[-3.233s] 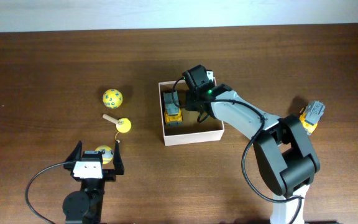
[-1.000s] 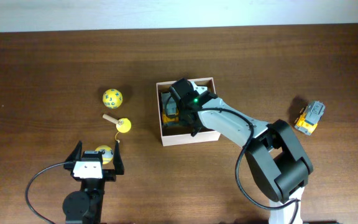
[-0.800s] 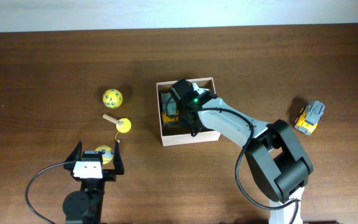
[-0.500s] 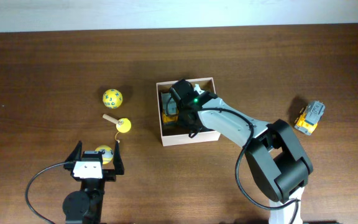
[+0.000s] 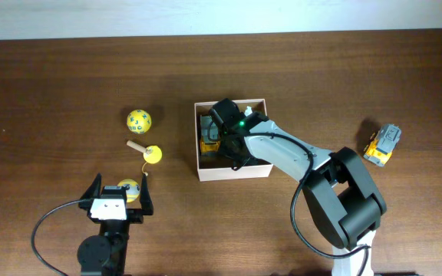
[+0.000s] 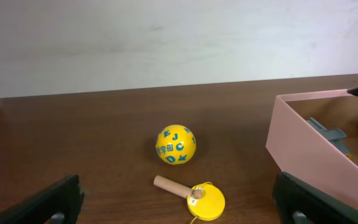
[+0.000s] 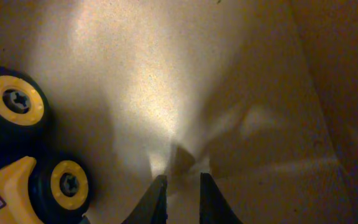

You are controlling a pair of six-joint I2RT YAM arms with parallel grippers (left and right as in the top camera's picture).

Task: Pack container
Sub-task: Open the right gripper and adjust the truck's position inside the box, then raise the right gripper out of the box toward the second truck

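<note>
The container (image 5: 236, 170) is a shallow white-walled box at the table's middle; its pale wall also shows in the left wrist view (image 6: 303, 143). A yellow toy truck (image 5: 209, 138) lies inside at the left, and its black-and-yellow wheels show in the right wrist view (image 7: 17, 155). My right gripper (image 5: 235, 157) reaches down into the container beside the truck. Its fingers (image 7: 182, 186) are nearly together over the tan floor (image 7: 166, 74) and hold nothing. My left gripper (image 5: 120, 195) is open near the front left, fingers wide apart (image 6: 179, 208).
A second yellow and grey truck (image 5: 382, 144) sits at the far right. A yellow lettered ball (image 5: 138, 119) (image 6: 175, 144) and a yellow disc with a wooden peg (image 5: 152, 155) (image 6: 204, 200) lie left of the container. Another yellow ball (image 5: 129, 188) sits by the left gripper.
My right gripper has moved toward the front inside the container, beside the truck. The container has shifted slightly. The left arm has not moved.
</note>
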